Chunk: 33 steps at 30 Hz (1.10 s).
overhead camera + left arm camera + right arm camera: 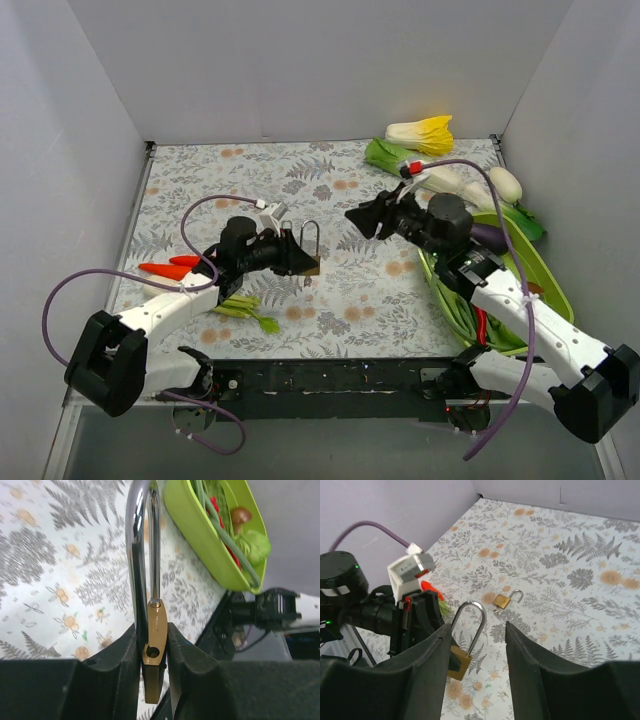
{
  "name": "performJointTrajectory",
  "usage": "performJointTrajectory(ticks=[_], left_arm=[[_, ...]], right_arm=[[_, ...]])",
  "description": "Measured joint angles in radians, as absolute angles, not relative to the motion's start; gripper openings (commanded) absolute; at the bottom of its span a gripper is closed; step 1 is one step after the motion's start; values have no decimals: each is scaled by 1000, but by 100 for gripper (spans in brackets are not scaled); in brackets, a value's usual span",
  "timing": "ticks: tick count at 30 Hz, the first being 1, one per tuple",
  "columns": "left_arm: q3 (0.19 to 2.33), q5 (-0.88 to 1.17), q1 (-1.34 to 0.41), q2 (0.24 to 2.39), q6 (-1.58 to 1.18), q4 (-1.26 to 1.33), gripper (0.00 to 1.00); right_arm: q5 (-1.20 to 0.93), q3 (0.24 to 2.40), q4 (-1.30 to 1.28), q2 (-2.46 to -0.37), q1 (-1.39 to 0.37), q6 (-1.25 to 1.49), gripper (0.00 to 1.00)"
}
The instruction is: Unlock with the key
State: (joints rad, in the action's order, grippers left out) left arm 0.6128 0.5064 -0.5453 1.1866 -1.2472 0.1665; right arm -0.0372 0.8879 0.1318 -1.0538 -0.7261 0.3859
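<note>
On the fern-print table (380, 295), the left gripper (298, 258) is clamped on the padlock (154, 630), the right gripper (358, 222) hangs near it with jaws apart, and I cannot tell where the key is.

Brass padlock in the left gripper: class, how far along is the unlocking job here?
Done: the left gripper clamps the brass padlock by its body, shackle up. In hand: the right gripper hovers open and empty, apart from it. Left: no key shows in any view, and whether the shackle has released cannot be told.
</note>
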Motion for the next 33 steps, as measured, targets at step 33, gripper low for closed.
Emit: performJointTrajectory(ticks=[33], left_arm=[[710,373,-599,1102,-983,-164,0]], right_arm=[[-315,828,361,-1255,-775,704,48]])
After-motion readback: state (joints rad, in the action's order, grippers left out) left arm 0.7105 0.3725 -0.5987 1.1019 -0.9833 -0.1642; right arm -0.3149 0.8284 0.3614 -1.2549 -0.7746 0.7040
